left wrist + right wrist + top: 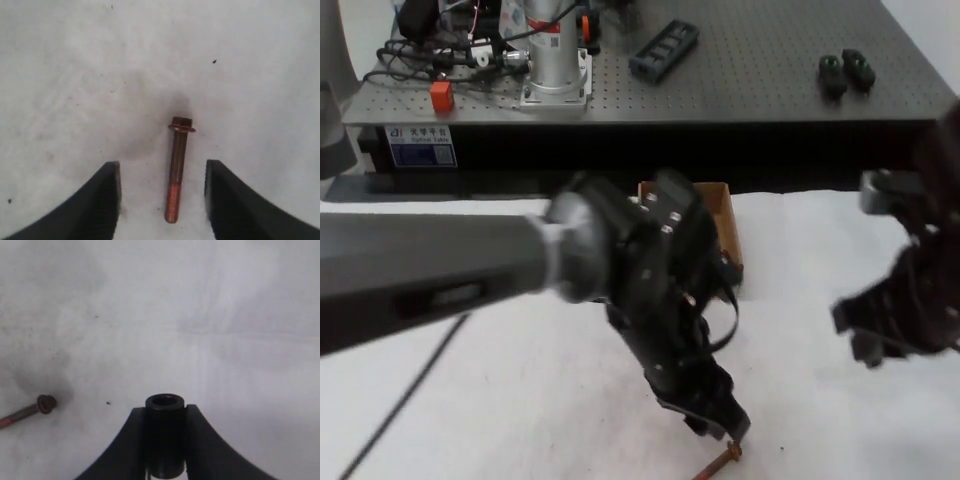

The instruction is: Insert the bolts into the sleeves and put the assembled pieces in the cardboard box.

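Observation:
A copper-coloured bolt (177, 170) lies on the white cloth, its hex head pointing away from my left gripper (162, 200). That gripper is open just above it, one finger on each side of the threaded end, not touching it. In the high view the bolt (720, 462) sits at the near edge, under the left gripper (725, 425). My right gripper (165, 412) is shut on a black sleeve (165, 440), held upright with its bore facing up; the bolt (30, 410) lies off to one side. The right arm (890, 310) hangs at the right. The cardboard box (725, 215) stands behind the left arm.
White cloth (520, 400) covers the work area. Behind it a perforated metal bench (770, 80) carries a black tray (663, 48), two small black parts (845, 72), a metal post (555, 60) and cables. A dark cable (405, 395) crosses the cloth at the near left.

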